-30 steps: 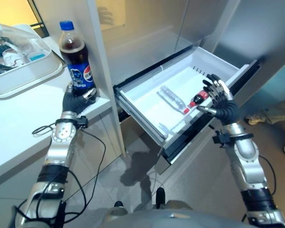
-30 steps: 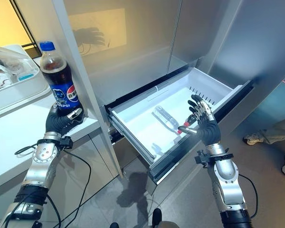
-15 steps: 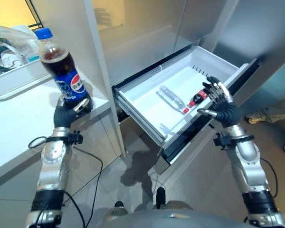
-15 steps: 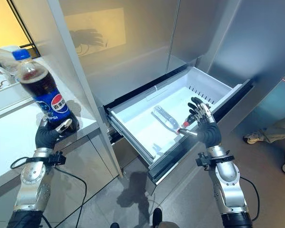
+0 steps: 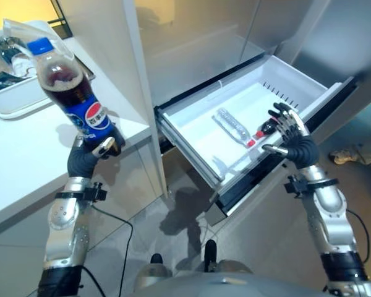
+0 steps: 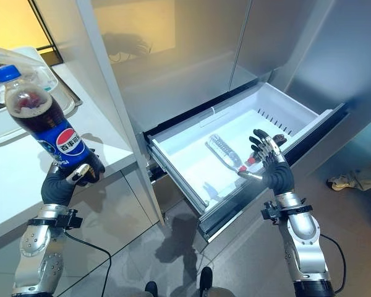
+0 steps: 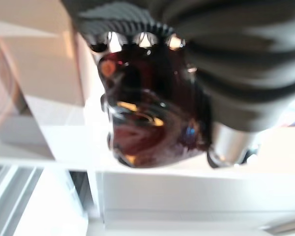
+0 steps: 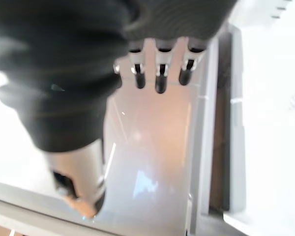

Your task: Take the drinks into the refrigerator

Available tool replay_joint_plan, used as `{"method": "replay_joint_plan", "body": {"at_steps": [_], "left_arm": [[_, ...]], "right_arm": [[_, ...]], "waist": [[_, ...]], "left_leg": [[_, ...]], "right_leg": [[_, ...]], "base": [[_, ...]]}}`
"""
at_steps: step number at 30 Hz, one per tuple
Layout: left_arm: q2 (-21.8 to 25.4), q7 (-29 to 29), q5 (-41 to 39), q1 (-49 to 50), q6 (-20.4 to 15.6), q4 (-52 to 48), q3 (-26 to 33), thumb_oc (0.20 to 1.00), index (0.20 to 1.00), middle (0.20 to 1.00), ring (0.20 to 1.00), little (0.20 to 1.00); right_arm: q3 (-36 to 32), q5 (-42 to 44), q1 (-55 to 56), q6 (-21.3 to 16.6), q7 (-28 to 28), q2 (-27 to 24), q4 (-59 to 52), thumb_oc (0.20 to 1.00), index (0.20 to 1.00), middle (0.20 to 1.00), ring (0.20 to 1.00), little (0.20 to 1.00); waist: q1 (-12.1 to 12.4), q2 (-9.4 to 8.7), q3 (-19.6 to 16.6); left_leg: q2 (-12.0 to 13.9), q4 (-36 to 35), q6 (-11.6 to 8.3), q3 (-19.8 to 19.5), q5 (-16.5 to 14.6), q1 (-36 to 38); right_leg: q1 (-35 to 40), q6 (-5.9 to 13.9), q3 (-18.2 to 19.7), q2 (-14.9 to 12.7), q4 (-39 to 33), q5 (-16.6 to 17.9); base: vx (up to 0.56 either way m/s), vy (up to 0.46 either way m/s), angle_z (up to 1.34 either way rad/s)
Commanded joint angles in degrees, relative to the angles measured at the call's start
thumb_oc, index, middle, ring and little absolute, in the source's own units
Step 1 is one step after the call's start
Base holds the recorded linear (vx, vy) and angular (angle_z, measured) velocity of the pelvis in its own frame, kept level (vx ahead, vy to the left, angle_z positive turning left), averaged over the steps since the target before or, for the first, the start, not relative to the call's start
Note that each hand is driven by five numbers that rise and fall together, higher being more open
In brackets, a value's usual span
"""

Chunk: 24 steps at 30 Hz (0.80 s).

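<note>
My left hand [image 5: 86,156] is shut on a large cola bottle [image 5: 72,97] with a blue cap and blue label, held tilted in the air above the white counter's front edge; its dark base [image 7: 147,113] shows in the left wrist view. The white refrigerator drawer [image 5: 191,145] stands pulled out. Inside lie a clear water bottle [image 5: 234,126] and a small red-labelled cola bottle [image 5: 263,129]. My right hand [image 5: 292,141] hovers open at the drawer's front right rim, close to the small bottle, its fingers [image 8: 160,73] straight over the drawer.
A white tray [image 5: 15,96] with plastic bags sits on the counter [image 5: 25,161] at the far left. A tall grey cabinet panel [image 5: 133,68] stands between counter and drawer. A person's shoe [image 5: 352,154] is on the floor at the right.
My left hand has lifted the large cola bottle off the counter and tilted it. The right hand has stayed by the drawer. The camera has shifted slightly.
</note>
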Motion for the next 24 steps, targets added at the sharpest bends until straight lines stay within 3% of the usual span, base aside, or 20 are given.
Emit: {"method": "replay_joint_plan", "body": {"at_steps": [1, 4, 11, 19, 24], "left_arm": [[5.7, -7.0, -4.5, -3.2, -3.3, -11.6, -2.4, 0.2, 0.2, 0.2, 0.2, 0.2], [9.0, -11.1, -7.1, -2.6, -2.3, -12.4, -7.0, 0.2, 0.2, 0.2, 0.2, 0.2], [16.4, -14.6, -8.3, -3.1, -1.4, -10.7, -14.3, 0.2, 0.2, 0.2, 0.2, 0.2], [22.7, -16.3, -9.5, -8.2, -1.1, -12.9, -22.3, 0.2, 0.2, 0.2, 0.2, 0.2], [24.7, -16.3, -9.8, -11.6, -0.6, -13.1, -26.3, 0.2, 0.2, 0.2, 0.2, 0.2]], "right_arm": [[0.5, 9.3, -3.9, 1.3, 6.3, -6.7, -1.2, 1.0, 1.0, 1.0, 1.0, 1.0], [3.7, 16.6, -5.7, 3.6, 10.7, -12.4, -0.5, 1.0, 1.0, 1.0, 1.0, 1.0], [11.4, 20.2, -13.4, 4.5, 13.0, -19.9, -0.6, 1.0, 1.0, 1.0, 1.0, 1.0], [23.1, 24.7, -24.6, 5.7, 14.5, -20.5, -1.4, 1.0, 1.0, 1.0, 1.0, 1.0], [28.3, 26.1, -29.6, 6.1, 13.6, -17.7, -1.2, 1.0, 1.0, 1.0, 1.0, 1.0]], "waist": [[0.7, -0.64, -1.0], [1.0, -1.02, -1.2], [1.2, -0.89, -1.5], [1.4, -0.57, -2.1], [1.5, -0.31, -2.1]], "left_leg": [[-2.6, 0.0, 3.77, -5.4, -4.5, 1.0], [-2.7, 0.0, 3.66, -5.5, -4.3, 0.9], [-2.8, 0.0, 3.55, -5.3, -4.2, 1.1], [-2.7, 0.0, 3.48, -4.9, -4.1, 1.5], [-2.7, 0.0, 3.48, -4.6, -4.1, 1.7]], "right_leg": [[-0.9, 3.91, -1.2, -2.2, 10.9, -6.6], [-0.9, 3.97, -1.3, -2.2, 10.7, -6.3], [-0.9, 4.24, -1.3, -2.3, 10.6, -6.0], [-0.5, 4.44, -1.0, -2.2, 10.5, -5.9], [-0.6, 4.57, -0.8, -2.3, 10.6, -5.9]], "base": [[-0.02, -0.029, 0.07], [-0.02, -0.023, 0.09], [0.0, -0.002, 0.01], [0.0, 0.0, 0.0], [0.0, 0.0, 0.0]]}}
